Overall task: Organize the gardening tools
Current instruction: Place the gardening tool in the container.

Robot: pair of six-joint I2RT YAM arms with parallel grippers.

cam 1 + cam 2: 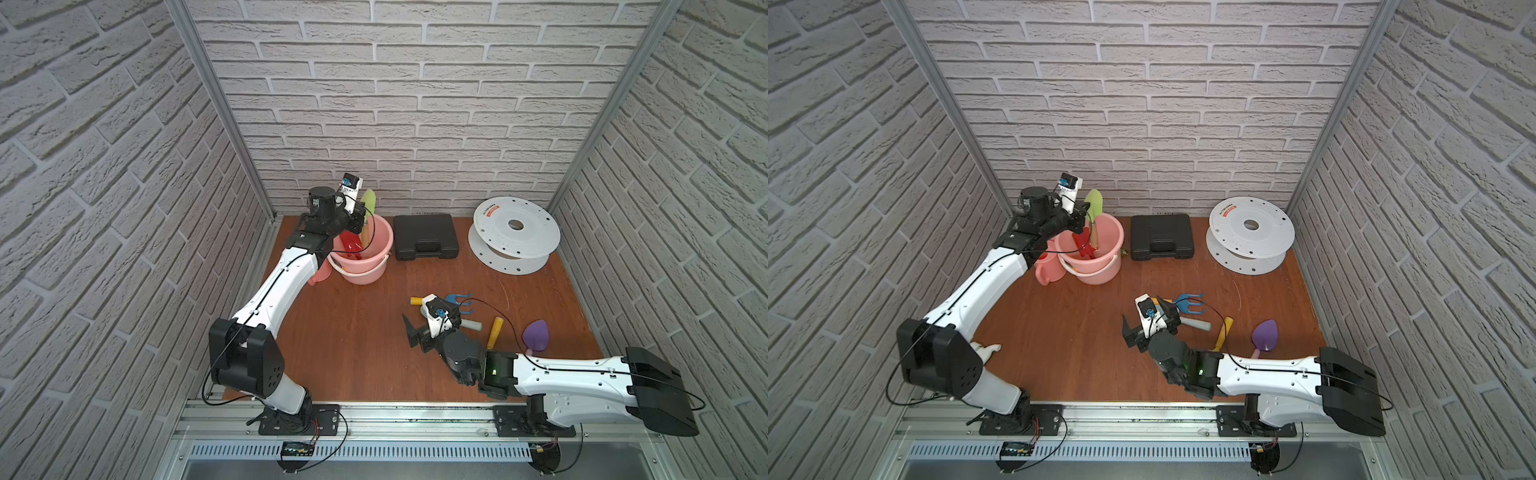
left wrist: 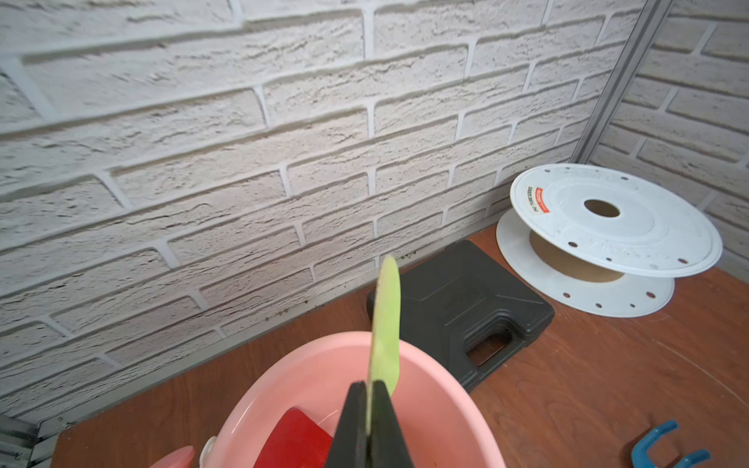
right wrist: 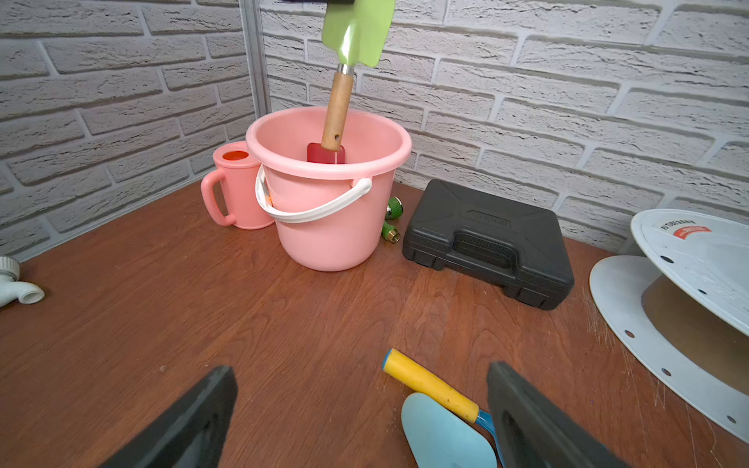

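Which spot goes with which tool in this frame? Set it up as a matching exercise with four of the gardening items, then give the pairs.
Things:
1. green spade
2. red spade
3. pink watering can
4. purple trowel

Places:
A. lying on the table, far from the bucket
B. standing on the table right beside the bucket
C. down inside the bucket
D. blade clamped in the left hand, handle end dipping into the bucket

Pairs: 1-D, 2-C, 3-B, 4-A.
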